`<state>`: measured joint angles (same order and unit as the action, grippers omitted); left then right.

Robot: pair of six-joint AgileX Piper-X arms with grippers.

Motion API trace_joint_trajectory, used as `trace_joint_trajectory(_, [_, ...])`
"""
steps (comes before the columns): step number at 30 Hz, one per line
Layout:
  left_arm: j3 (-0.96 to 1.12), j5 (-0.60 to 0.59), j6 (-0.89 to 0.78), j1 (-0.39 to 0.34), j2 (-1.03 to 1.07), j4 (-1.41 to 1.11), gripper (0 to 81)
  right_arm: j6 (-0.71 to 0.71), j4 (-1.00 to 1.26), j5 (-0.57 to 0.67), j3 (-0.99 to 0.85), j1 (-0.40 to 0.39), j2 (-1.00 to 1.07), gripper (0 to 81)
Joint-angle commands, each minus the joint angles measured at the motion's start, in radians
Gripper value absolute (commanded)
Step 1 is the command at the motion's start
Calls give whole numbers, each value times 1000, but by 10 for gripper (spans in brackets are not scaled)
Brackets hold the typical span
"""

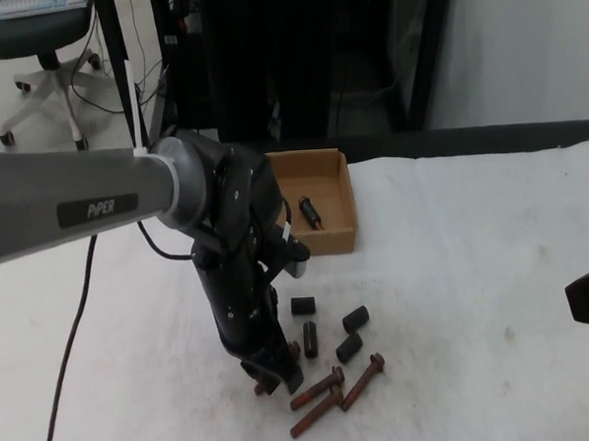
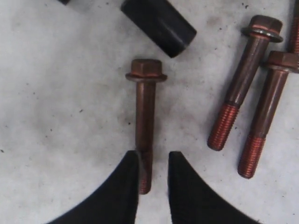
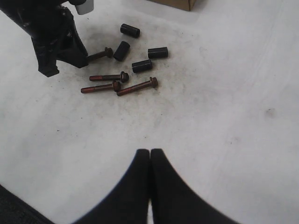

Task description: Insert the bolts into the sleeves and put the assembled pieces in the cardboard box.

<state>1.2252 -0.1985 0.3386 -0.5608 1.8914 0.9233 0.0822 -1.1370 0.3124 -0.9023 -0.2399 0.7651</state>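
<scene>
Nearest the high camera, the grey and black left arm (image 1: 96, 196) is reaching across the white cloth-covered bench (image 1: 474, 251) and is pointing downward. Its black two-fingered left gripper (image 2: 153, 157) is standing low over the cloth with its jaws parted. They are straddling the threaded end of a rust-brown hex-headed flanged bolt (image 2: 145, 116). One finger (image 2: 126, 186) is lying against the thread, while the other is sitting just apart from it, so the bolt is not being clamped. This bolt is lying flat on the cloth, with its head pointing toward a black cylindrical sleeve (image 2: 159, 25) just beyond it. In the high view, four such black sleeves are lying loose near one another at (image 1: 302, 305), (image 1: 310, 338), (image 1: 354, 319) and (image 1: 349, 348). Three more rust-brown bolts are lying just beside them on the near side at (image 1: 318, 387), (image 1: 316, 412) and (image 1: 363, 380). Two of these are lying side by side, close together. Farther back, the open brown cardboard box (image 1: 347, 193) is sitting on the bench, well apart from the loose parts. One assembled piece (image 1: 311, 212), a bolt in a dark sleeve, is lying inside it. To the right, the black right gripper (image 3: 150, 154) is hovering above bare cloth, well apart from the parts. Its fingers are pressing together and are holding nothing.
</scene>
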Motion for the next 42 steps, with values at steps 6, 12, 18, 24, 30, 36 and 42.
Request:
trace_joint_trajectory(6, [0, 43, 74, -2, -13, -93, 213, 0, -4, 9, 0, -3, -6, 3])
trace_joint_trajectory(12, [0, 43, 89, -2, -11, -103, 213, 0, -4, 9, 0, -3, -6, 3])
trace_joint_trajectory(18, [0, 24, 89, -2, -11, -109, 213, 0, -4, 9, 0, -3, -6, 3])
trace_joint_trajectory(24, [0, -13, 81, -10, 5, -117, 213, 0, -4, 9, 0, -3, -6, 3])
trace_joint_trajectory(30, [0, -13, 79, -33, 31, -117, 213, 0, -4, 9, 0, -3, -6, 3])
trace_joint_trajectory(36, [0, 19, 79, -36, 64, -117, 213, 0, -4, 9, 0, -3, -6, 3])
trace_joint_trajectory(42, [4, 25, 79, -38, 73, -117, 213, 0, -4, 9, 0, -3, -6, 3])
